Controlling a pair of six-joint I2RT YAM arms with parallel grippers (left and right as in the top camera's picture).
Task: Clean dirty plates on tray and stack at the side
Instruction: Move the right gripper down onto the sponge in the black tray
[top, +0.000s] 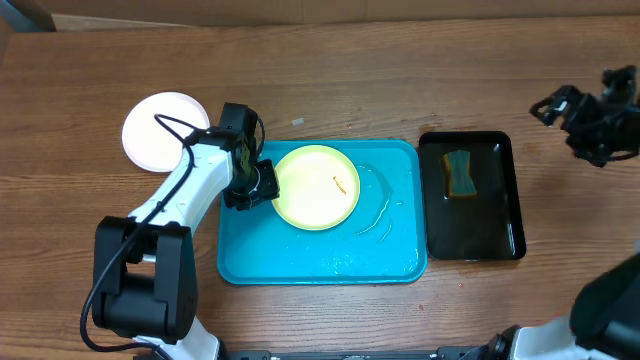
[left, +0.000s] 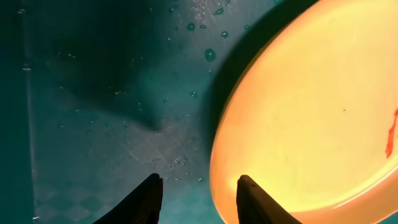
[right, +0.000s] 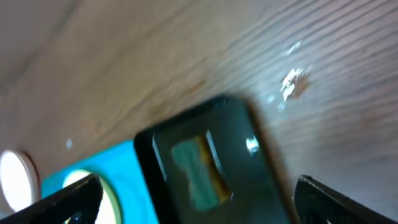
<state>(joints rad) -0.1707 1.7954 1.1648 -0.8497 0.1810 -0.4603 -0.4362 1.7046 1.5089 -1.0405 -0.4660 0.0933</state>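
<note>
On the near half of the tabletop (top: 400, 80) lies the blue tray (top: 320, 265), its floor wet with streaks and droplets (top: 378, 215). A yellow-green plate (top: 310, 190) sits flat in the tray's left-centre part, with a thin orange streak (top: 340, 184) on its face.

At the plate's left edge is the left hand (top: 258, 186), low over the tray. In the wrist view its two fingers (left: 149, 202) stand apart. One is over the bare tray floor and the other is over the plate's rim. The rim falls in the gap between them, and a strip of tray floor shows between the rim and the first finger. The hand is released and clamps nothing.

Further back and to the left, off the tray, a white plate (top: 163, 130) rests on the bare wood just beyond the left arm. Whether it is one plate or a stack cannot be told.

To the right, just beside the blue tray, a narrow black tray (top: 480, 225) holds a sponge (top: 459, 174) near its far end.

Farthest off, beyond the black tray's far right corner, the right hand (right: 199, 186) hangs above the tabletop. It is spread wide, holds nothing, and is well apart from both plates.
</note>
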